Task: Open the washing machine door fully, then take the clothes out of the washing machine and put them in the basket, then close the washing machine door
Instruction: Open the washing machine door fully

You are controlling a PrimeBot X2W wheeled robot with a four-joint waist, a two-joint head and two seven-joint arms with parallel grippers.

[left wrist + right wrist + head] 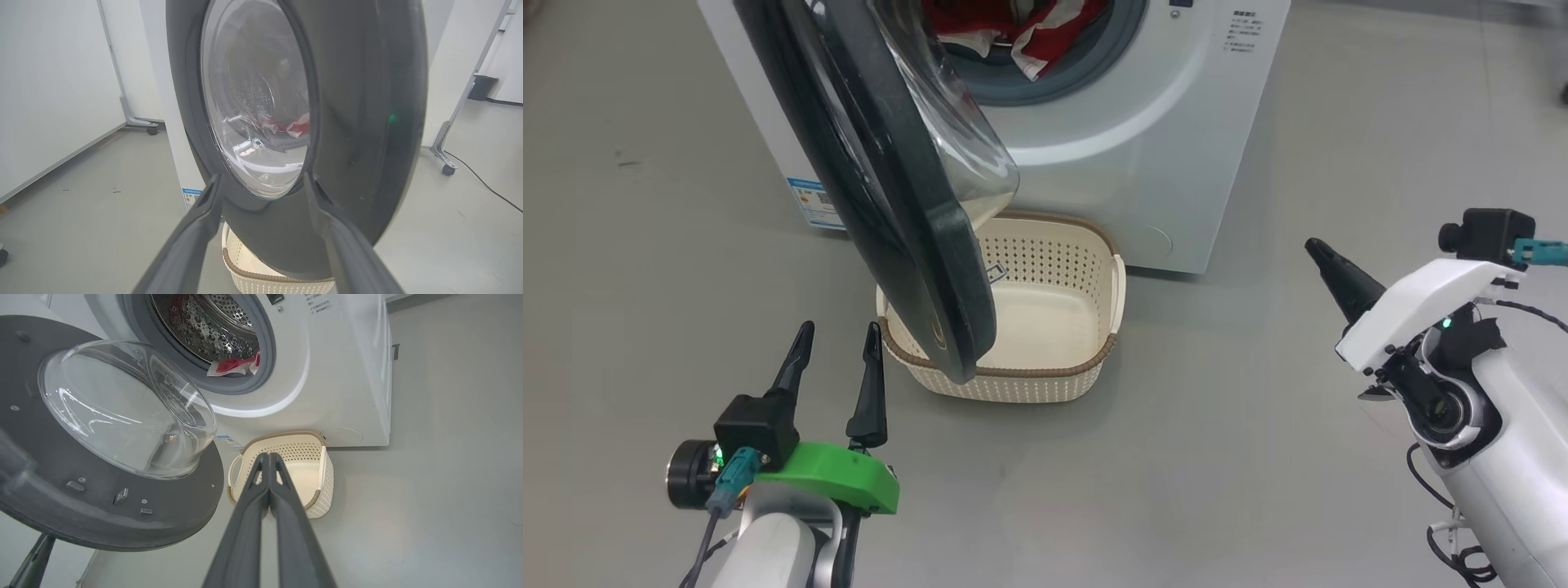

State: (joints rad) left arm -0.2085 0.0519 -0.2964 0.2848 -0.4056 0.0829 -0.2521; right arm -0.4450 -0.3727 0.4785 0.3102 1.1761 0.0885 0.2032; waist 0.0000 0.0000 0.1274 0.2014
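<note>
Jaws: left gripper spread wide, empty; right gripper closed, empty. Washing machine door overhanging basket could block clothes.

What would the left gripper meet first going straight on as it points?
Probably the washing machine door: the left gripper aims at its outer face, around the glass window's lower edge; the gap is hard to judge.

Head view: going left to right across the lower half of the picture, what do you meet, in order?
left gripper → washing machine door → basket → right gripper
</note>
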